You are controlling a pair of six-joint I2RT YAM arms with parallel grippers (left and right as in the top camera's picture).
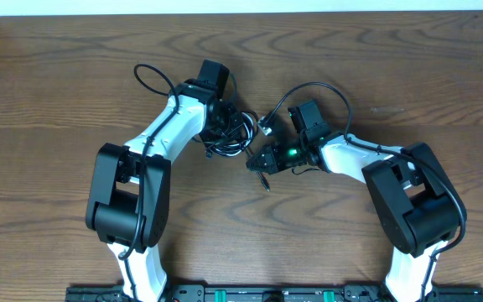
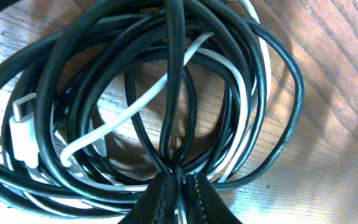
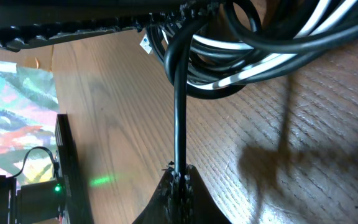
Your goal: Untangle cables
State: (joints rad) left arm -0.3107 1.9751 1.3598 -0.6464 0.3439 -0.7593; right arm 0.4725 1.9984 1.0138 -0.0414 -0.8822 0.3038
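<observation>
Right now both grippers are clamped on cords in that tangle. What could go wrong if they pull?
1. The left gripper pinches one black cord above black loops with the white cord threaded through them; pulling could cinch the tangle tighter.
2. The white plug sits among the loops and may snag.
3. The right gripper holds one black cord running straight into the tangle; it could drag the whole pile or slip out.
</observation>
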